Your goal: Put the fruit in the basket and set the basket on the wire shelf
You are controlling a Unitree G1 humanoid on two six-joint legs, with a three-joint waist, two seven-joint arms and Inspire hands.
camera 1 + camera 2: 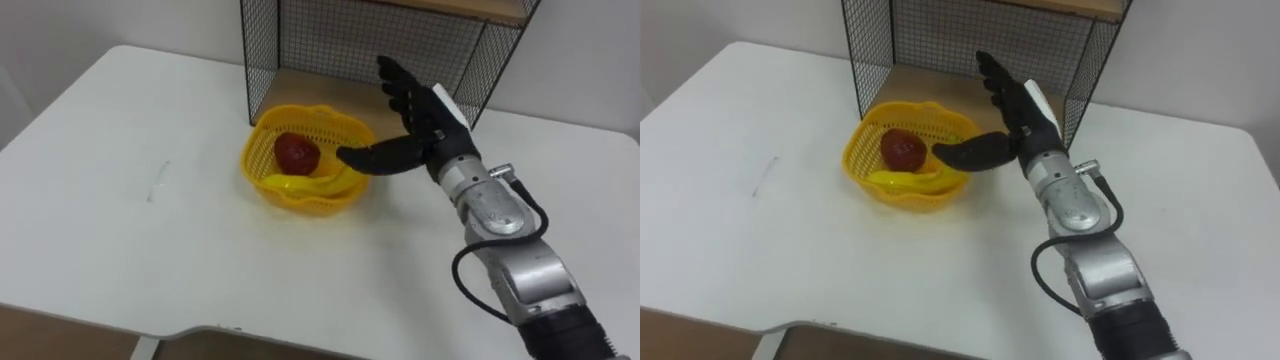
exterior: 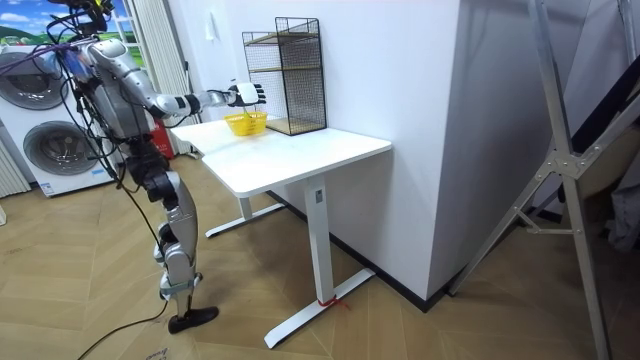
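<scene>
table (image 1: 150, 250): white, smooth | right hand (image 1: 422, 128): fingers straight, thumb out over the basket rim, gripping nothing | basket (image 1: 300, 202): round yellow perforated plastic, near far edge, holds red apple (image 1: 297, 152) and banana (image 1: 305, 184); fruit step looks done | shelf (image 1: 330, 40): black wire mesh, wooden boards, just behind; basket not yet on it

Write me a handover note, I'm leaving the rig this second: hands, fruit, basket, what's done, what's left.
Right hand: open, fingers straight, at the yellow basket's right side, thumb reaching over its rim; nothing gripped.
The basket stands on the white table, just in front of the wire shelf. The red fruit and the banana lie inside it.
Done: fruit in the basket.
Left: grip the basket and set it on the shelf.
</scene>
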